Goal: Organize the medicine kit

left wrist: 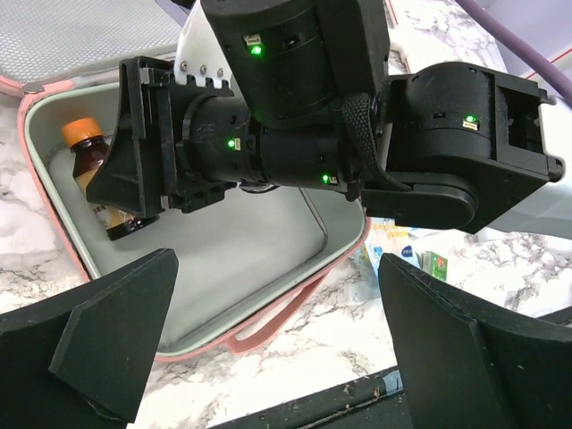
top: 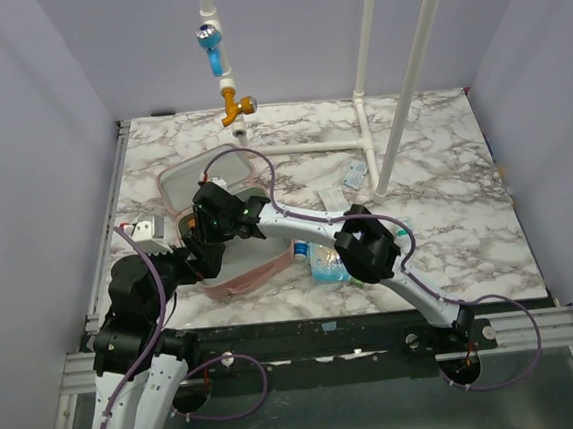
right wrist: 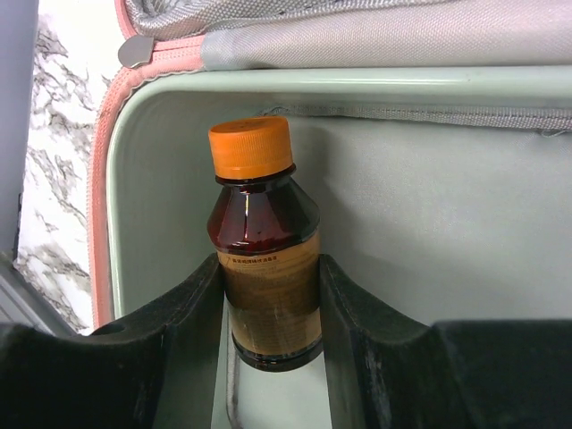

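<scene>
**A:** Status, R claw (right wrist: 271,281)?

**B:** Mine's closed narrow on a small amber bottle (right wrist: 265,223), pads flat on both sides of its label, approx mid-body. Orange ribbed cap (right wrist: 251,147) sticks out past my fingertips.

**A:** Where's that vs the medicine kit (right wrist: 101,179)?

**B:** Inside it. Bottle's in the kit's open base, near a rounded corner. Can't tell if it touches the floor of the tray.

**A:** L claw (left wrist: 279,295)?

**B:** Spread wide, holding nothing, hanging over the kit's near rim.

**A:** Materials?

**B:** Bottle's dark brown and see-through, w/ a tan label; print too small to read. Kit has a pink outer edge w/ zip and a smooth, pale grey-green tray. There's grey mesh lining (right wrist: 357,36) on the lid and a grey zip pull (right wrist: 134,51). My fingers are matte black.

**A:** Surface, room?

**B:** White marble-pattern table (top: 449,230) w/ grey-brown veins. Kit lies open on its left-centre part. Blue packets (top: 328,264) just right of the kit. White pipe frame (top: 410,73) at the back, pale lilac walls on three sides.
</scene>
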Controlling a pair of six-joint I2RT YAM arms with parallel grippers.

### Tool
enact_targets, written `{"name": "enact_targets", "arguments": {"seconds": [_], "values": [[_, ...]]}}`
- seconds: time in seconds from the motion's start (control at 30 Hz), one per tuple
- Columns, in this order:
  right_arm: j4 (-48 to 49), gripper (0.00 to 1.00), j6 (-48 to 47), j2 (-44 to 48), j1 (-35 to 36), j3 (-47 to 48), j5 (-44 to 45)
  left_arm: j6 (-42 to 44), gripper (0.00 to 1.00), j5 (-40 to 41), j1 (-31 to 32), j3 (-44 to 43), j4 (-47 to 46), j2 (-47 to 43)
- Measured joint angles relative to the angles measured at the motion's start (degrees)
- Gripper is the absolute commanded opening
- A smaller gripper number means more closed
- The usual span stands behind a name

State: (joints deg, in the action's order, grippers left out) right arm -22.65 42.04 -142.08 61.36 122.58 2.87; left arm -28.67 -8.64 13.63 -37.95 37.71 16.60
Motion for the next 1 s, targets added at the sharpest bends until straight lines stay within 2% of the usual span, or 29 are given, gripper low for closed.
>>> {"name": "enact_targets", "arguments": {"seconds": [0.17,0.27,0.47,0.73,1.0], "values": [[0.6,0.38,1.1,-0.2,-0.3,-0.1,-2.1,0.0,0.99,0.0,0.0,0.0,0.0,0.6],[1.4,0.51,1.9,-0.4,-0.4,-0.1,-3.3,0.0,0.98,0.0,0.0,0.0,0.0,0.6],[2.1,0.63,2.7,-0.6,-0.4,-0.2,-4.3,0.0,0.98,0.0,0.0,0.0,-0.2,0.6],[3.7,0.68,2.9,3.2,-0.4,-7.2,-3.8,0.0,0.98,0.0,0.0,0.0,-0.2,0.6],[5.7,0.7,2.0,19.0,-0.4,-20.7,0.2,0.0,0.98,0.1,0.0,0.1,-0.3,-0.4]]}}
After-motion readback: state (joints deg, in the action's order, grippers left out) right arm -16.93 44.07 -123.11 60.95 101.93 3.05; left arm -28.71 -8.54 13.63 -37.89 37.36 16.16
